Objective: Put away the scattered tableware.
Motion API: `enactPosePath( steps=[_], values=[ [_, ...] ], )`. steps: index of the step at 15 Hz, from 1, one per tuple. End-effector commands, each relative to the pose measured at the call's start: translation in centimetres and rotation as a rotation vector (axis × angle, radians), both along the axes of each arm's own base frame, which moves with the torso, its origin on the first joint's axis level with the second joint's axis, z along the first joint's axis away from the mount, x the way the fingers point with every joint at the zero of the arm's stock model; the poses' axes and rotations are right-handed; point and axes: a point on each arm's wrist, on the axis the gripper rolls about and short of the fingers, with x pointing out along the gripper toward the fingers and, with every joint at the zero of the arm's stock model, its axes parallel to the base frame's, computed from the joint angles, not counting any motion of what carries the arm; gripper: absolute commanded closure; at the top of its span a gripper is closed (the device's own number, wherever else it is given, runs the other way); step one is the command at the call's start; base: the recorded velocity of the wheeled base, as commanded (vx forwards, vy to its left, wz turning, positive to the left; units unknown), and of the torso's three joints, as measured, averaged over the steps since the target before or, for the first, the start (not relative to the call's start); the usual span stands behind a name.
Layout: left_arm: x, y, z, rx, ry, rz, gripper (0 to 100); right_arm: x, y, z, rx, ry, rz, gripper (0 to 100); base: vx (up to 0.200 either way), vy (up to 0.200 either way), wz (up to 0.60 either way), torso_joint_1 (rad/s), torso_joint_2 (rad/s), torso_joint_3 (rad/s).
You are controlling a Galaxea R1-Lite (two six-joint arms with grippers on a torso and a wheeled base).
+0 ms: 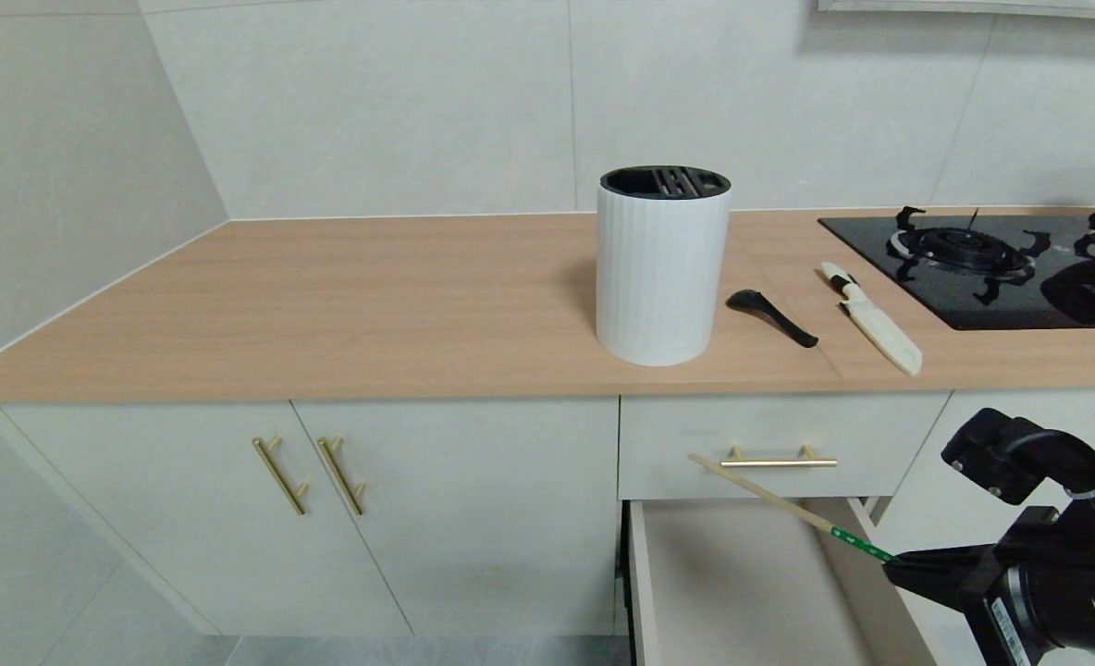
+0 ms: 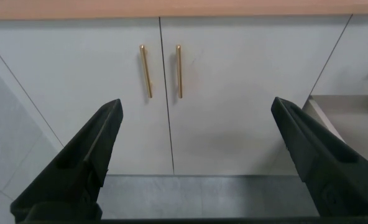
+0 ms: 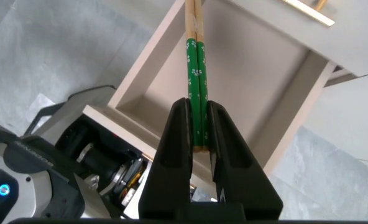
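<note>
while the right gripper (image 3: 197,107) is clamped on the green-ended chopsticks (image 3: 195,56), they poke toward 10 o'clock over the open drawer (image 1: 742,592). on the counter (image 1: 372,296), a black spoon (image 1: 769,316) and a knife (image 1: 871,319) lie at 3 o'clock of the white holder (image 1: 663,268). left gripper (image 2: 196,109) jaws sit wide apart.

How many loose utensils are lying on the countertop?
2: a black spoon just right of the white holder, and a knife between spoon and hob. Anything inside the holder is hidden.
</note>
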Motion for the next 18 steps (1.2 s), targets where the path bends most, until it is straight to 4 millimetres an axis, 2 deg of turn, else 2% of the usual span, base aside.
enactPosePath(
  steps=[1, 11, 18],
  values=[
    [0.0, 0.0, 0.0, 0.000, 0.000, 0.000, 0, 0.1, 0.1, -0.1, -0.004, 0.006, 0.000, 100, 0.000, 0.000, 0.00, -0.178, 0.43, 0.242],
    [0.0, 0.0, 0.0, -0.001, 0.000, 0.000, 0, 0.7, 0.4, -1.1, -0.029, 0.050, 0.000, 100, 0.000, 0.000, 0.00, -0.176, 0.47, 0.287],
    [0.0, 0.0, 0.0, 0.000, 0.000, 0.000, 0, 1.0, 0.6, -1.4, -0.038, 0.066, 0.000, 100, 0.000, 0.000, 0.00, -0.104, 0.36, 0.256]
  ],
)
